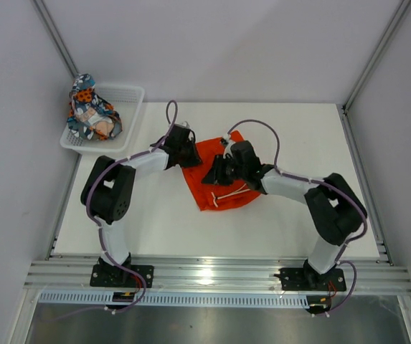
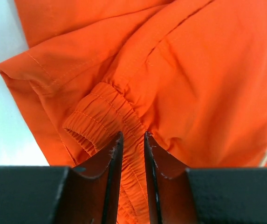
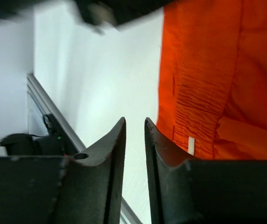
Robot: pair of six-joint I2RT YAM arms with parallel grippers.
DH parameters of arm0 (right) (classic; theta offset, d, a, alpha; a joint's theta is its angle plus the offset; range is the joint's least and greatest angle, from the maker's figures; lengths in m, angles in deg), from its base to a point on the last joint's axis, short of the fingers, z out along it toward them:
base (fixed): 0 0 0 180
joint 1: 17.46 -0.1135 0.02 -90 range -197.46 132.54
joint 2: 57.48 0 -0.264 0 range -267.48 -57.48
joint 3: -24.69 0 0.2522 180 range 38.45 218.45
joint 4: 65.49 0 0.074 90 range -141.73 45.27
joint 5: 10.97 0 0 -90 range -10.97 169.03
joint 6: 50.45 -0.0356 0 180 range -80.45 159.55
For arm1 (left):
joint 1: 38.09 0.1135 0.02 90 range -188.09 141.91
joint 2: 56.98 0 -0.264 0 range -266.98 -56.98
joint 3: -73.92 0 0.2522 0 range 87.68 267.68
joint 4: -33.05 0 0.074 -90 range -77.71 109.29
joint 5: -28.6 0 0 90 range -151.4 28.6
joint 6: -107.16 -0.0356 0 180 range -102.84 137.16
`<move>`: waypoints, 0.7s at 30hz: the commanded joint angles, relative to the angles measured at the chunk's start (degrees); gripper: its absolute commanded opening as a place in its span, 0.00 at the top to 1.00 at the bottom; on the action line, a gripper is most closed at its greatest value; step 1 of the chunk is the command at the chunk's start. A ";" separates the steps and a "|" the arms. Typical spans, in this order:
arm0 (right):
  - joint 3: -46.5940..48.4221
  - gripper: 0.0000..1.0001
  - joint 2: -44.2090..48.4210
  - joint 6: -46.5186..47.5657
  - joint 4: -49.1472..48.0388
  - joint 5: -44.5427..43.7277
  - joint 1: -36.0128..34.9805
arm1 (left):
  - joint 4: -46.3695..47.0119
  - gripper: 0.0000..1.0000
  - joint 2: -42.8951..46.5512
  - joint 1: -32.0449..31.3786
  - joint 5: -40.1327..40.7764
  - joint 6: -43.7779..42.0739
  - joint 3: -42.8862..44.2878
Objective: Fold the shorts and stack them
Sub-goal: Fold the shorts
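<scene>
We are hovering over the waistband of the orange shorts (image 1: 218, 188), lying in the middle of the table (image 1: 162, 229), with our left gripper (image 2: 132, 140), jaws nearly together, holding nothing. Our right gripper (image 3: 134, 127) is hanging slightly parted, holding nothing, above them. The printed shorts (image 1: 90, 111) are sitting in the far-left basket (image 1: 130, 91).

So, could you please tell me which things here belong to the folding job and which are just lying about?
Job: orange shorts; printed shorts.
Lying about: white mesh basket, holding the printed pair.
</scene>
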 commanded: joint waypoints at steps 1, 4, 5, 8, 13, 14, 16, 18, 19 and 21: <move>4.18 0.70 7.52 4.21 5.92 -1.16 3.03 | 2.38 0.73 -1.12 0.27 3.71 -0.09 -0.87; 7.26 0.54 7.80 7.20 13.22 -2.40 7.42 | 1.85 0.72 -0.77 0.27 4.42 -0.71 0.01; 7.96 0.43 7.10 7.73 15.50 -1.61 8.91 | 0.72 0.71 -0.42 0.27 4.42 -1.23 0.45; 11.82 0.29 5.35 11.23 19.55 1.12 14.01 | -1.22 0.66 0.73 0.27 6.62 -2.99 3.42; 15.43 0.20 2.88 13.98 23.60 -0.72 21.38 | -6.40 0.48 4.94 0.36 6.89 -4.58 6.95; 15.70 0.20 2.18 14.15 23.34 -0.46 22.54 | -7.80 0.47 5.65 0.36 6.71 -4.75 7.74; 16.66 0.21 -1.07 14.68 23.34 0.94 25.43 | -8.95 0.45 7.66 0.36 6.62 -4.84 8.10; 18.51 0.22 -3.61 15.38 23.52 2.26 26.85 | -10.01 0.44 9.34 0.45 6.62 -4.93 7.49; 19.21 0.23 -6.15 16.43 23.52 2.87 27.38 | -10.45 0.44 10.82 0.36 6.62 -5.02 7.05; 21.40 0.25 -8.62 17.75 23.69 3.40 28.09 | -11.07 0.44 12.41 0.36 6.01 -5.11 5.74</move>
